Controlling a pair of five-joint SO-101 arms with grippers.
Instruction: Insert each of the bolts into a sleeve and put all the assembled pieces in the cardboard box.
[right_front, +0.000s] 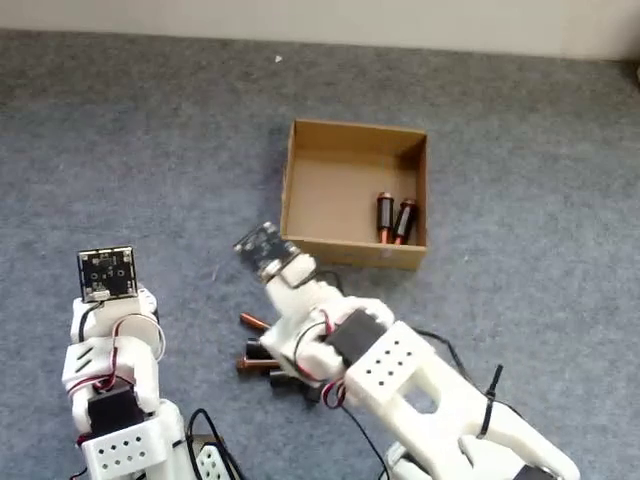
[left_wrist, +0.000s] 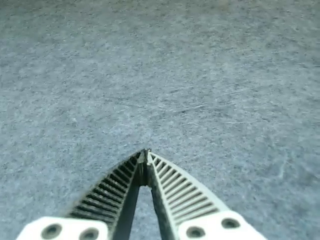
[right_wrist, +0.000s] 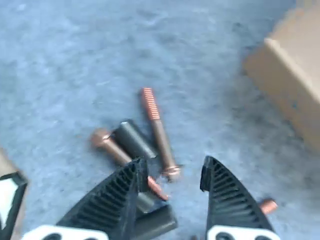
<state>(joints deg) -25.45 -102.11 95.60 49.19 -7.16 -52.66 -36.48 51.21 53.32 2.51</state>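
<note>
Beside the cardboard box (right_front: 350, 252), your right gripper (right_wrist: 173, 162) hovers over loose bolts (right_wrist: 159, 131), fingers released; your left gripper (left_wrist: 145, 155) sits with fingers clenched.

floor: grey carpet (right_front: 150, 130) | wall: pale strip (right_front: 400, 20) at far edge

Bare carpet (left_wrist: 160, 75) spreads wide around the left gripper (left_wrist: 146, 153). The cardboard box (right_front: 350, 250) blocks the way beyond the heaped bolts (right_wrist: 157, 130) and sleeves (right_wrist: 131, 139); its left half lies free.

High view down over carpet (right_front: 150, 130), wrist views low and forward, right wrist and high sharing loose bolts (right_wrist: 159, 131)
</note>
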